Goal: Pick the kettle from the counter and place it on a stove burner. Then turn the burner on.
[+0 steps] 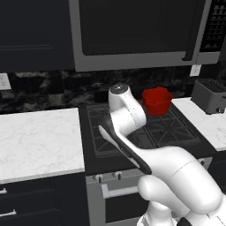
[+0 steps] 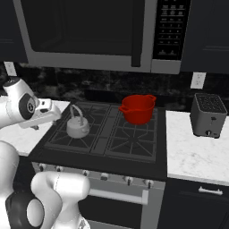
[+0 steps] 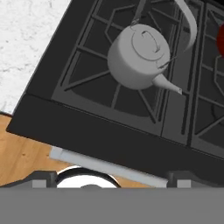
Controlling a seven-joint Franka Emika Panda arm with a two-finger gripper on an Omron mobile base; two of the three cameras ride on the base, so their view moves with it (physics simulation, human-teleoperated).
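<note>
- Grey metal, small and squat: that's your kettle (image 3: 138, 57), and it's already sitting on the front-left black cast-iron stove burner grate (image 2: 71, 138), not on the white marble-look counter (image 1: 37, 139) anymore. Looks upright and settled on the prongs.
- My guess is it handles light and rigid, probably empty. Smooth rounded body though, so I'd call it slippery if you ever squeeze the sides.
- Best place to take hold, if you need to nudge it, is the thin arched wire handle (image 2: 77, 110) standing over the lid. Pinch it at the top of the arch. Skip the short pointed spout (image 3: 168, 84), it'd just twist the thing around.
- Gripper (image 3: 111, 180) is up and off the kettle, looking down at the stove front. Only the two dark tips peek in at the bottom of the hand view, so I honestly can't tell how far apart they stand. Nothing between them.
- Red two-handled pot (image 2: 137, 108) sits on the back burner, well apart, so no worries there.
- What's left, I reckon, is the burner knob on the stove's front panel (image 2: 85, 172); those knobs look small and stiff.
</note>
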